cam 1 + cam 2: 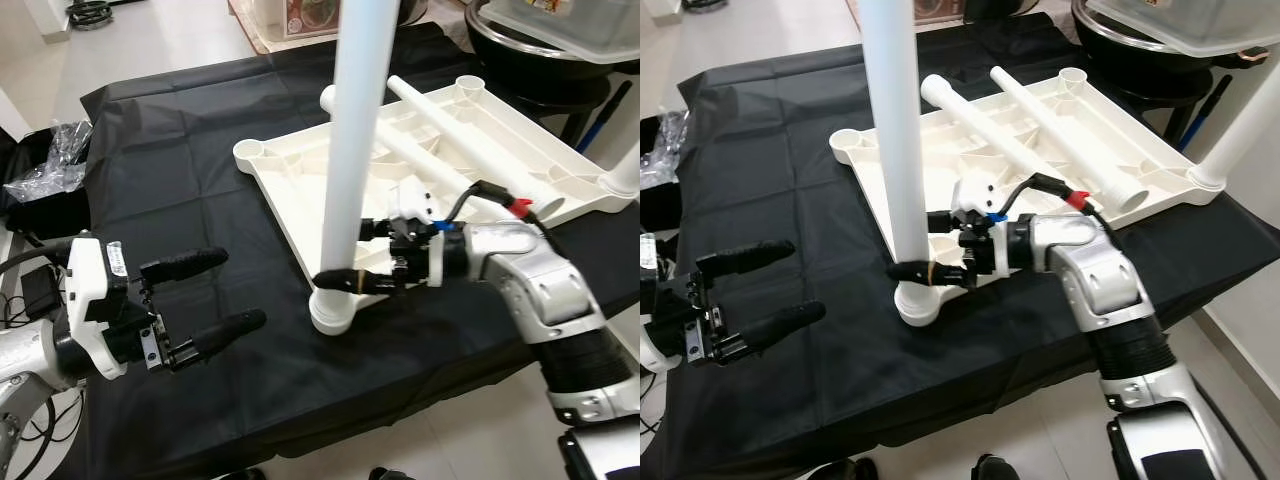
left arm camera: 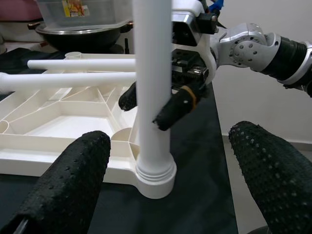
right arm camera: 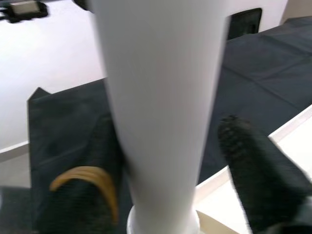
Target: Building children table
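right gripper [image 1: 352,268] open around the upright white table leg [image 1: 355,150], seated in the corner socket of the upturned tabletop [image 1: 300,215] on the black cloth [image 1: 180,150]. left wrist view: left gripper [image 2: 170,170] spread wide, near the leg. right wrist view: fingers [image 3: 253,165] flank the leg.

Bare black cloth [image 1: 230,170] left of the upright leg [image 1: 358,120]; loose legs [image 1: 470,120] clutter its right.
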Controlling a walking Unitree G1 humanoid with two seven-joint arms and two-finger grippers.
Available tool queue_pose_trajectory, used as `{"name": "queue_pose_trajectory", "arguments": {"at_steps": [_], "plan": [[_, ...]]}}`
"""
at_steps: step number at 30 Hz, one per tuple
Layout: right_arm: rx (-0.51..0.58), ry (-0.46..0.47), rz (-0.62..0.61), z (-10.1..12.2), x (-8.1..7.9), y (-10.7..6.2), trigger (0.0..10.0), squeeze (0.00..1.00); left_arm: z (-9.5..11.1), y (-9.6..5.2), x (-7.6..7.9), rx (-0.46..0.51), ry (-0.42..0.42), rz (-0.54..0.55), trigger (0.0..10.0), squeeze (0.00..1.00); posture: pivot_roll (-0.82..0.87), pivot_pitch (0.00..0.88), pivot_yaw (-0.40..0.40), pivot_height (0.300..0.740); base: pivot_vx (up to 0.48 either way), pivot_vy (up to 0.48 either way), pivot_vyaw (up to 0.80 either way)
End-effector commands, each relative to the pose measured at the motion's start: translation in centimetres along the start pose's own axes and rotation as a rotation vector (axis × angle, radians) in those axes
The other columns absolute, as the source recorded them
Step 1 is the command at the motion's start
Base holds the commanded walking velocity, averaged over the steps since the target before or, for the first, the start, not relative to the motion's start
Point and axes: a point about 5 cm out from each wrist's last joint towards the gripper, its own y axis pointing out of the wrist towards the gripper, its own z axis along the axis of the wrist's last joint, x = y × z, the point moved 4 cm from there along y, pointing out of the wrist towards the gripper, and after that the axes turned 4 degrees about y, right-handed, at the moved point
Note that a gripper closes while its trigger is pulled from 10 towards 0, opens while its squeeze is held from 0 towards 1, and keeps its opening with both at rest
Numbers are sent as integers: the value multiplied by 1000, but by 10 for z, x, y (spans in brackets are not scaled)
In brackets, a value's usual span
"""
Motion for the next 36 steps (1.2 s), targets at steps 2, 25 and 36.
{"name": "queue_pose_trajectory", "arguments": {"at_steps": [2,25,36], "plan": [[1,-9,-159,-1,12,7,0,0,0,-2,2,-15,-7,8,10000,0,23,195,-27,740,0,0,0],[-84,180,-969,-45,16,46,0,0,-2,12,1,5,-27,16,10000,0,5,187,-23,740,0,0,0],[110,51,-602,4,23,32,10000,1000,-4,20,-2,15,-26,32,10000,0,1,196,-23,740,0,0,0]]}}
